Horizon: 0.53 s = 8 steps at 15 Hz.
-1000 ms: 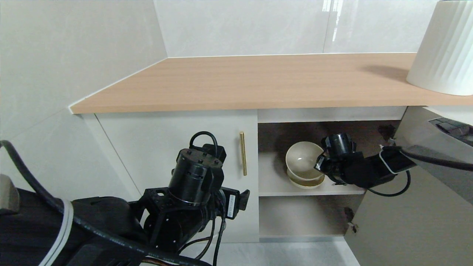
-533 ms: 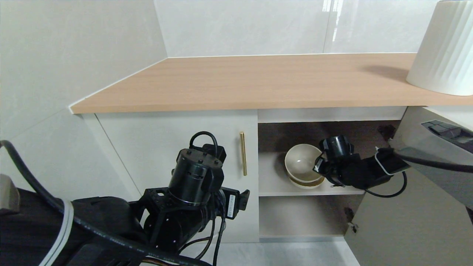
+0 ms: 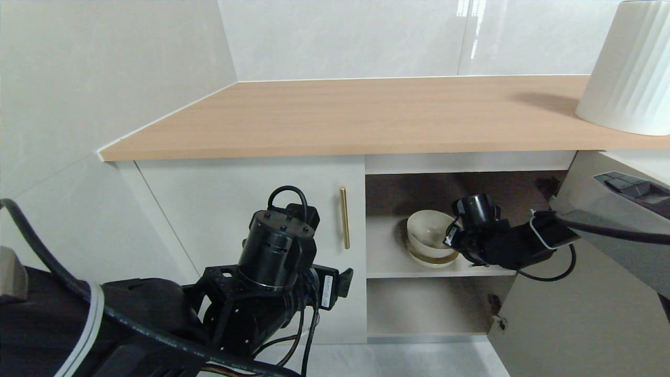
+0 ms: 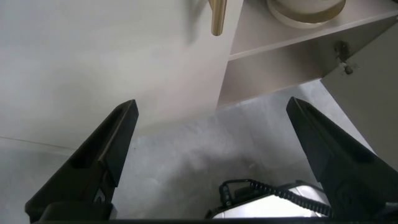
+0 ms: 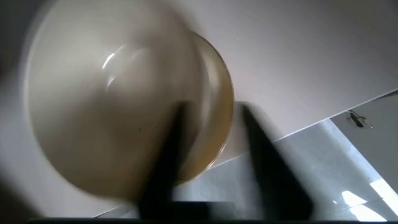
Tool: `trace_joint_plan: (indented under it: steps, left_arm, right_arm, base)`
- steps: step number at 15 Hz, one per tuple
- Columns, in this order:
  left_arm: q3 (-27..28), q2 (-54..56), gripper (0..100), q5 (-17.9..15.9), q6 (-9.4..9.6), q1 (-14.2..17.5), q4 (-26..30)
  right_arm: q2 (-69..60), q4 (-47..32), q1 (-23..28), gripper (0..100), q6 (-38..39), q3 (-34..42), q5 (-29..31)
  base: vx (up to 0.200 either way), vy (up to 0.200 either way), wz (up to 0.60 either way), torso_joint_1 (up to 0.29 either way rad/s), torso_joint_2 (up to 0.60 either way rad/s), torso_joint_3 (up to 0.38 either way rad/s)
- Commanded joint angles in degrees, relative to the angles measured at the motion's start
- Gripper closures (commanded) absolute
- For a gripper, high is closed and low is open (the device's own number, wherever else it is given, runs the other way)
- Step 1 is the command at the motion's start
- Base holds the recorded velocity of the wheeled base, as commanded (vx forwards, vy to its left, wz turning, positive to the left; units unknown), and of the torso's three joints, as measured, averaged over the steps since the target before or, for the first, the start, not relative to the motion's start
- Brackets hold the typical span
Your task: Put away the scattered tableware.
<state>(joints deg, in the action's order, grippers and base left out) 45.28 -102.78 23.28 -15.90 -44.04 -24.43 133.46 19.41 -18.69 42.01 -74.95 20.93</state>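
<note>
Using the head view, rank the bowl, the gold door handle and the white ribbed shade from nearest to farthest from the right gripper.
1. The bowl, over the cabinet shelf, right at the right gripper.
2. The gold door handle, on the closed door to its left.
3. The white ribbed shade, up on the countertop, far right.

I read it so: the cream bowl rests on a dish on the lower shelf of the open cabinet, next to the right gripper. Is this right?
Only the shelf is wrong: the head view shows the bowl on the dish on the upper shelf of the open cabinet, next to the right gripper.
</note>
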Motion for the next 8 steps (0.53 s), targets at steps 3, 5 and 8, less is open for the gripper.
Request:
trace_joint_plan:
  steps: [3,5,8]
  left_arm:
    - [0.08,0.03,0,0.01,-0.1,0.63,-0.09]
    - [0.34,2.06,0,-0.43,-1.77,1.51,-1.06]
    - [1.39,7.15,0,-2.28,-5.64,5.02,0.61]
  right_arm:
    - [-0.57,0.02,-0.03,0,0.0,0.15,-0.19]
    - [-4.53,-2.18,-0.38,0,-0.08,2.44,-1.86]
    - [-14.63,-7.37,-1.97,0,-0.44,7.8,-7.66]
  base:
    - [0.0,0.0,0.0,0.0,0.0,0.0]
    - [0.0,0.0,0.0,0.0,0.0,0.0]
    - [0.0,0.0,0.0,0.0,0.0,0.0]
